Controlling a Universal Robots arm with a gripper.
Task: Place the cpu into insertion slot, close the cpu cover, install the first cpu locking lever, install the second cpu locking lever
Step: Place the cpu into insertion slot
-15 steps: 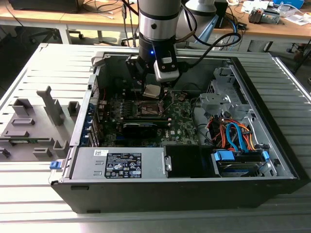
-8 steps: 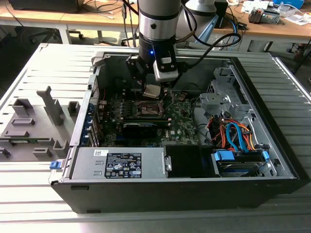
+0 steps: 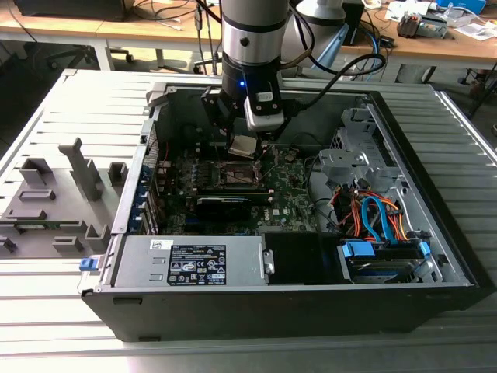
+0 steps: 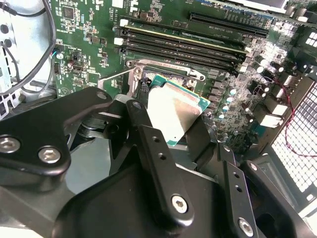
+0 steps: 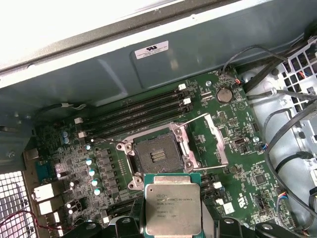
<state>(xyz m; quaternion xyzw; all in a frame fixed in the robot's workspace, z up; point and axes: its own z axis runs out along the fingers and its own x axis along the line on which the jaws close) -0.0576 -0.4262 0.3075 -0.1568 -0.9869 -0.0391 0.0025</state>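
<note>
- Slatted grey metal table (image 3: 62,93) carries an open computer case (image 3: 311,311) lying on its side, with wooden desks (image 3: 78,27) behind at twelve o'clock in the exterior view.
- Grey plastic holders (image 3: 54,202) stand on the table at nine o'clock from the case.
- Robot arm (image 3: 252,31) reaches down into the case from twelve o'clock.
- Its gripper (image 3: 243,149) is narrowed on the chip (image 5: 172,209), pinching it by two opposite edges, silver face out.
- The chip hangs above the green board (image 5: 233,124), near the socket (image 5: 156,154) but apart from it.
- The socket's dark centre lies bare.
- The cover plate (image 5: 216,140) is swung open, just beside the socket.
- A silver power box (image 3: 194,260) sits at six o'clock in the case, blue and orange cables (image 3: 373,214) at four o'clock.
</note>
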